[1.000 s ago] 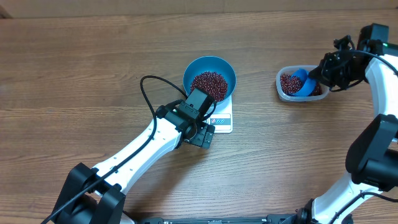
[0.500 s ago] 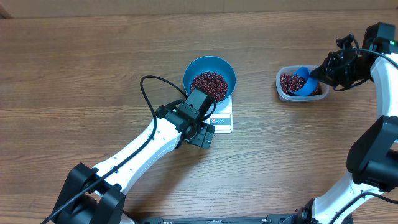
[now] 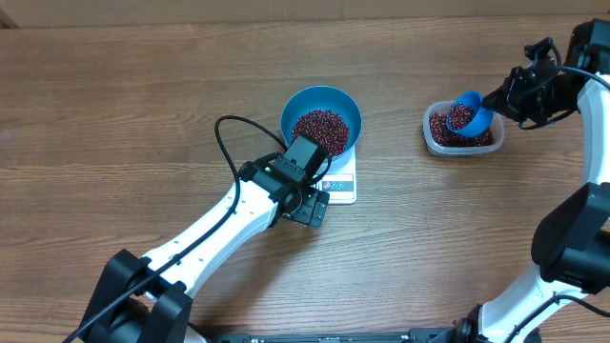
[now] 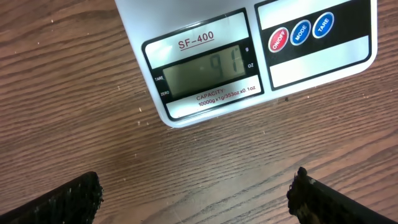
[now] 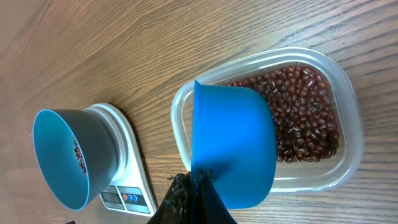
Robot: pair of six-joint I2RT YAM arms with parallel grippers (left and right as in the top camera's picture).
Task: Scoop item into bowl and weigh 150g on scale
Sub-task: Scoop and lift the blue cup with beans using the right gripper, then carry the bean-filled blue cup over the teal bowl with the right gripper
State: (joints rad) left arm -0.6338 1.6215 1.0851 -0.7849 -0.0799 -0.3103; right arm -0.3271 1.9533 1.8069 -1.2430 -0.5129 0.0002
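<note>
At table centre, the left arm reaches in diagonally from the near-left, wrist pitched down. I see the left gripper hanging over bare wood just in front of the scale, jaws spread wide and holding nothing. Its wrist view shows the display, but the digits are too faint for me to read. The blue bowl sits on the scale, overhanging its far edge, with a heap of red-brown beans inside.

The right arm rises along the right edge, forearm bent inward. The right gripper is pinched on the handle of the blue scoop, which is bean-laden and sits over the clear tub. Open table lies between scale and tub, and more to the left.
</note>
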